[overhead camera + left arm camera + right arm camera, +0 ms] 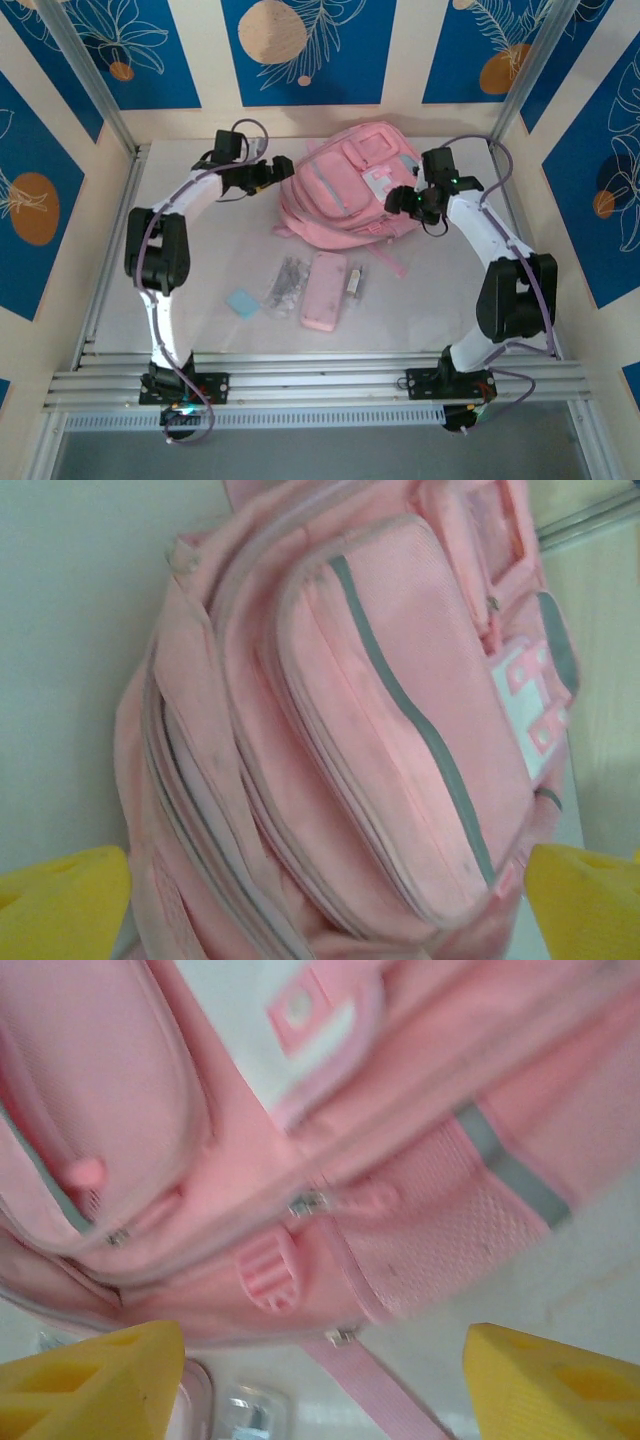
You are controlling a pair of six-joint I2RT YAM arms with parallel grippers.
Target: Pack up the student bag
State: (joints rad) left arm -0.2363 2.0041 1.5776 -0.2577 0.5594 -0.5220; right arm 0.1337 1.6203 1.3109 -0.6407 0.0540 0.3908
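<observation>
The student bag (350, 185) is a big soft pink backpack lying at the back middle of the table, front pockets up, with grey-blue trim and a white patch. My left gripper (283, 170) is at the bag's left edge and stands open. In the left wrist view its yellow fingertips (60, 905) are spread wide, and the bag's zippered pockets (380, 710) lie just beyond them. My right gripper (405, 200) is at the bag's right side, also open. Between its yellow fingertips (90, 1380) I see a pink zipper pull (268, 1270) and a strap (385, 1385); nothing is held.
On the table in front of the bag lie a flat pink pencil case (323, 290), a clear packet of small metal pieces (287, 283), a small light-blue piece (243, 303) and a small narrow item (354, 281). Walls and frame posts close in the table.
</observation>
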